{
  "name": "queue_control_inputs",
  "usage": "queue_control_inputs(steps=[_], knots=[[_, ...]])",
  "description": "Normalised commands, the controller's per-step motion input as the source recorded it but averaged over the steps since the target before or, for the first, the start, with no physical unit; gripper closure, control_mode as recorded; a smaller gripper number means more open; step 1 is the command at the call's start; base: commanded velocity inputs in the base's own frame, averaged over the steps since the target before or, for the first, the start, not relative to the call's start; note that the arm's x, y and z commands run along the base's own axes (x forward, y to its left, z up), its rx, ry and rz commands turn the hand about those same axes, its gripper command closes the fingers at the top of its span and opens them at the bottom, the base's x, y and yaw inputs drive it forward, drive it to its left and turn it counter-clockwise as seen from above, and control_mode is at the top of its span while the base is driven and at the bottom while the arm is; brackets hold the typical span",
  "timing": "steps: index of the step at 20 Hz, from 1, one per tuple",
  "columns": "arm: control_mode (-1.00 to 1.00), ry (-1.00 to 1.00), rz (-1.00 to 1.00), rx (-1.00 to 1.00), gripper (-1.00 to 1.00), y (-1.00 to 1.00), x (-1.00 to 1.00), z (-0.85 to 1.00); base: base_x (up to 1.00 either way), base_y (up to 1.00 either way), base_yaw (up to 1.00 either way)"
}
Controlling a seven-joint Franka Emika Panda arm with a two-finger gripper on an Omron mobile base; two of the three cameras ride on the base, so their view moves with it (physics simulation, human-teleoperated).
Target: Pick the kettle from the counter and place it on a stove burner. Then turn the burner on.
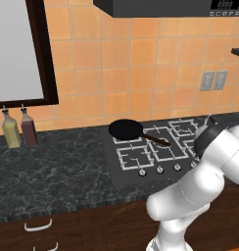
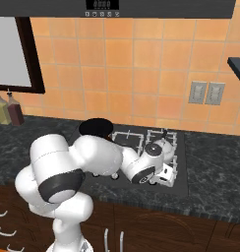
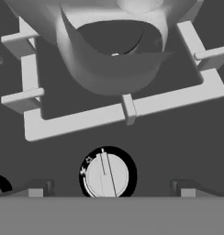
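Observation:
The silvery kettle [image 2: 159,146] stands on the front right burner grate of the stove [image 2: 136,140]. In the left base view the kettle [image 1: 202,130] is partly hidden behind my arm. In the hand view the kettle [image 3: 114,51] sits on the pale grate [image 3: 127,108], just beyond a round white burner knob [image 3: 107,176]. My gripper [image 3: 109,191] is open, with one fingertip on each side of that knob and not touching it. From the right base camera, the gripper [image 2: 164,180] points down at the stove's front edge, below the kettle. The black marbled counter [image 1: 58,166] runs left of the stove.
A black frying pan [image 1: 125,129] sits on the rear left burner with its handle pointing right. Two glass bottles [image 1: 19,129] stand against the wall at the far left. More knobs [image 1: 160,169] line the stove's front. Wall sockets [image 2: 206,92] sit on the tiles, with a hood above.

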Motion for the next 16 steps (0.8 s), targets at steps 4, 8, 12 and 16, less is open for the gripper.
queue_control_inputs(steps=[4, 8, 12, 16], knots=[[-1.0, 0.0, 0.0, 0.0, -1.0, 0.0, 0.14, -0.02, 0.0, 0.0, 0.0], [-1.0, 0.0, 0.0, 0.0, -1.0, 0.0, 0.03, -0.01, 0.0, 0.0, 0.0], [-1.0, 0.0, 0.0, 0.0, -1.0, 0.0, 0.0, -0.09, 0.0, 0.0, 0.0], [-1.0, 0.0, 0.0, 0.0, -1.0, 0.0, 0.0, 0.0, 0.0, 0.0, 0.0]])
